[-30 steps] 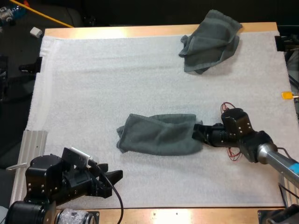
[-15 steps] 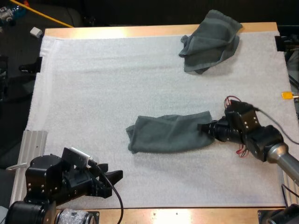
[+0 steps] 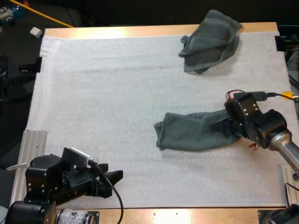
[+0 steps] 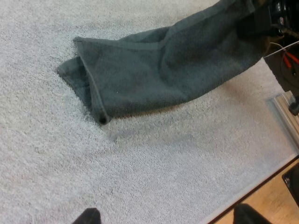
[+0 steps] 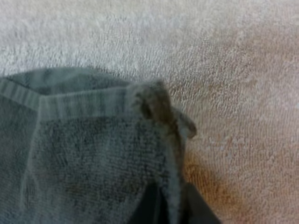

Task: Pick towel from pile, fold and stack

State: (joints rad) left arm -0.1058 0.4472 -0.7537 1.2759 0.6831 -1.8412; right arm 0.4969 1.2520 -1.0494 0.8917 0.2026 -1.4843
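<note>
1. Right wrist view puts the right gripper (image 5: pixel 170 205) up close. Its two black fingers are pinched tight on one corner of the dark grey-green terry towel (image 5: pixel 93 154), with a small nub of hem bunched just past the tips.
2. From the high view, that towel lies as a long, half-flattened band on the right half of the white terry-cloth mat (image 3: pixel 103 93). Its gripped end is at the right gripper and its free end points toward the mat's middle.
3. The step in hand looks like laying the picked towel out for folding. It would go best with a low pull along the towel's length, so the cloth slides flat rather than rolling over itself. The grip takes only a corner, so a sharp tug could slip it free.
4. The left gripper (image 3: pixel 114 183) sits at the near edge of the mat, fingers spread and holding nothing, well apart from the towel. The free end is the likely place for it to take hold. In the left wrist view that end is doubled, with one corner tucked under.
5. The towel is soft looped pile with a flat woven band along the hem — limp, creasing in broad rounded folds. The mat is pebbly and matte, probably grippy enough to drag on the cloth.
6. A second, crumpled grey-green towel (image 3: pixel 210 42) lies heaped at the far edge of the mat, overhanging the wooden table (image 3: pixel 140 31).
</note>
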